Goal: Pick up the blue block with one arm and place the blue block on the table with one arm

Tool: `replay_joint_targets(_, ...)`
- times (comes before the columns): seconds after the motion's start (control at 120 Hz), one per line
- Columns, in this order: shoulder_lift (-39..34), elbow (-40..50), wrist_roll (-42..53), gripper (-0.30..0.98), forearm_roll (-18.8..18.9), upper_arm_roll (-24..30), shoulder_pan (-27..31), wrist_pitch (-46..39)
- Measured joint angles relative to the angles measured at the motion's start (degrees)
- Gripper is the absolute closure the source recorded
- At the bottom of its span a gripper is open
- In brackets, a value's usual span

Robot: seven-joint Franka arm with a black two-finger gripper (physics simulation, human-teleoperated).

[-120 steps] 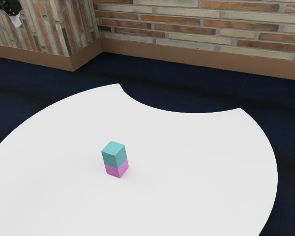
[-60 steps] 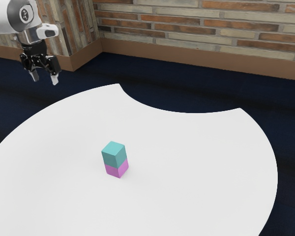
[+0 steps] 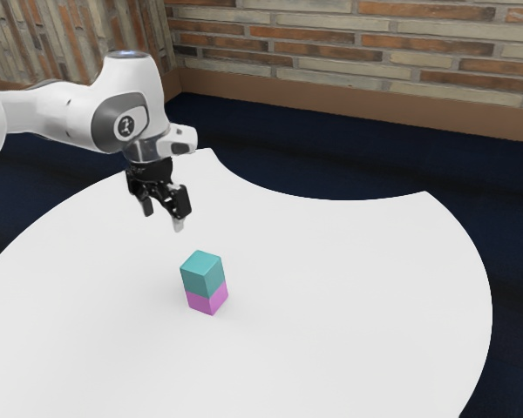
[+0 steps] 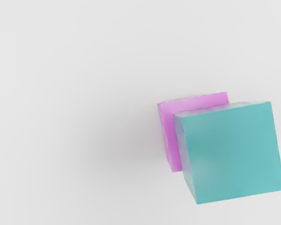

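Blue block sits on the pink block, below and slightly beyond the gripper — which has swung in over the white table, fingers spread — so a grasp looks near.

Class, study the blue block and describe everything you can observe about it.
The blue block is a plain teal-blue cube, smooth and perhaps plastic, with straight edges and no visible markings or separate parts. It sits level on top of the pink block, which is all that touches it. The open gripper hovers higher, clear of it.
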State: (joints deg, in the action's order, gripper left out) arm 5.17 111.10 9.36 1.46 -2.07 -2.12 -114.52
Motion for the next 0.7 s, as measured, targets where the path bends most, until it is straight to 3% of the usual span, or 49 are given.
replay_joint_targets(0.442, -0.31, 7.86, -11.74, 0.02, 0.05, 3.70, -3.86, -8.21)
replay_joint_targets(0.7, 3.10, 5.66, -15.72, 0.02, 0.29, 3.56, -2.56, -10.15)
